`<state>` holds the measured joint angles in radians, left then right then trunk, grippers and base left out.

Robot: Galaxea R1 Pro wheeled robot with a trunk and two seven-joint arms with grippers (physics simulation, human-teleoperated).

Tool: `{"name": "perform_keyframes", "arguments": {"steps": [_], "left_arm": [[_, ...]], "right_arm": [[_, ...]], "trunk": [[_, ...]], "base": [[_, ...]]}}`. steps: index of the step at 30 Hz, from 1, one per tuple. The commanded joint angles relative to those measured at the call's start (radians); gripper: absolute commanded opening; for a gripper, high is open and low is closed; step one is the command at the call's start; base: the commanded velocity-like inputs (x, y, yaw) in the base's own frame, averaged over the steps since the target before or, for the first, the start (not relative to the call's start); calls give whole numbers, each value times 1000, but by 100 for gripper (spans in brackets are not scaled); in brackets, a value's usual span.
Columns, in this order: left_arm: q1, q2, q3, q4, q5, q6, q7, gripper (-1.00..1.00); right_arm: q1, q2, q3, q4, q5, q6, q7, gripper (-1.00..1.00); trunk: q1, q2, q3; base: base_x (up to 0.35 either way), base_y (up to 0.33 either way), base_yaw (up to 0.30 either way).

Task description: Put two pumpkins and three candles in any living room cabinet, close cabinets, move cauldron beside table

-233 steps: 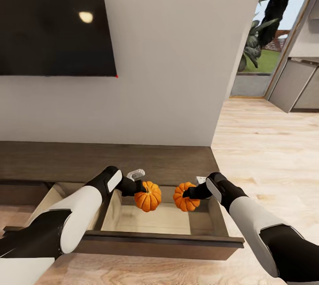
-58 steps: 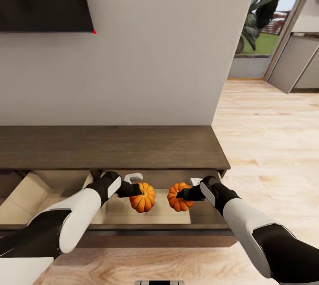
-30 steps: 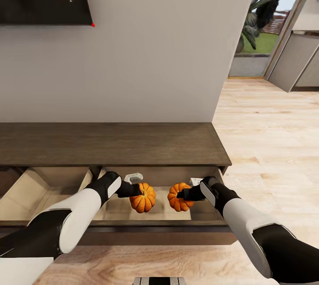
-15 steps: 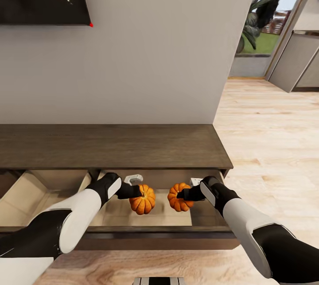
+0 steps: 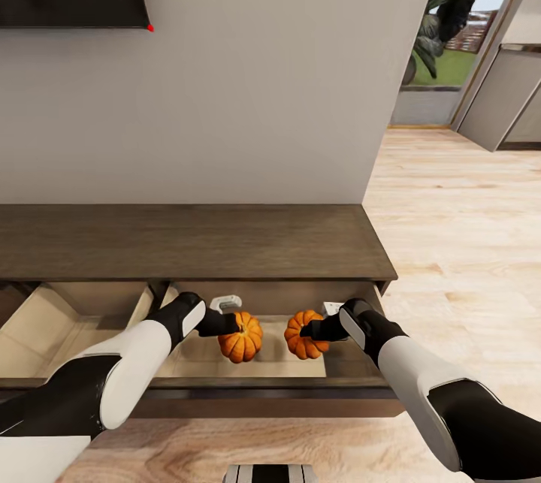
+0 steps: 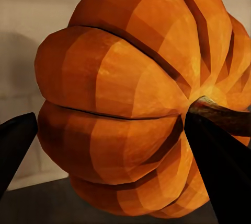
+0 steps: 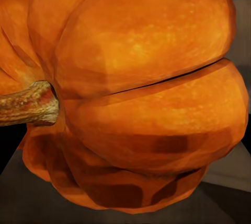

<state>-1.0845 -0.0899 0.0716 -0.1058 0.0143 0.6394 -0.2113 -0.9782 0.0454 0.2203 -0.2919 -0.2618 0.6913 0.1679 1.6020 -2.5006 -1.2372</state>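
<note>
**Two pumpkins held over an open drawer**

Two bright orange ribbed pumpkins hang side by side above the pulled-out drawer of the long, low dark brown wooden cabinet (image 5: 188, 243). The left pumpkin (image 5: 240, 337) is clamped in the left gripper (image 5: 229, 327); the left wrist view has it close up (image 6: 136, 104), a dark fingertip (image 6: 219, 177) on either side and the brownish stem pointing sideways. The right pumpkin (image 5: 304, 334) is clamped the same way in the right gripper (image 5: 312, 330), and the right wrist view shows its ribs and stem (image 7: 136, 93) near the lens.

Judging by the task, the step in hand is stowing the pumpkins. Both appear to float clear of the drawer's pale floor (image 5: 259, 366), so the next move likely calls for lowering each arm, parting the fingers, then drawing back before pushing the drawer front (image 5: 270, 396) shut.

Nothing lies in this drawer that I can see. A second open compartment (image 5: 68, 318) sits beside it, its visible part also bare.
</note>
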Motion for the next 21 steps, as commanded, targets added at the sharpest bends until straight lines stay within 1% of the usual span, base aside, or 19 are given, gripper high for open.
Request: {"name": "perform_keyframes", "arguments": {"steps": [1, 9, 13, 16, 21], "left_arm": [[0, 0, 7, -2, 1, 5, 4, -100], [0, 1, 6, -4, 1, -2, 9, -100], [0, 0, 6, 2, -1, -42, 10, -100], [0, -2, 7, 4, -2, -59, 10, -100], [0, -2, 7, 6, -1, -62, 10, -100]], "right_arm": [[-1, -1, 8, -1, -10, 4, -2, -100], [-1, 3, 8, -1, -10, 4, -2, -100], [-1, 5, 8, -1, -10, 4, -2, -100], [-1, 6, 8, -1, -10, 4, -2, -100], [-1, 6, 8, -1, -10, 4, -2, -100]], "trunk": [[0, 0, -1], [0, 0, -1], [0, 0, -1], [1, -1, -12], [3, -2, -32]], "base": [[0, 0, 0], [0, 0, 0], [0, 0, 0], [0, 0, 0], [0, 0, 0]]}}
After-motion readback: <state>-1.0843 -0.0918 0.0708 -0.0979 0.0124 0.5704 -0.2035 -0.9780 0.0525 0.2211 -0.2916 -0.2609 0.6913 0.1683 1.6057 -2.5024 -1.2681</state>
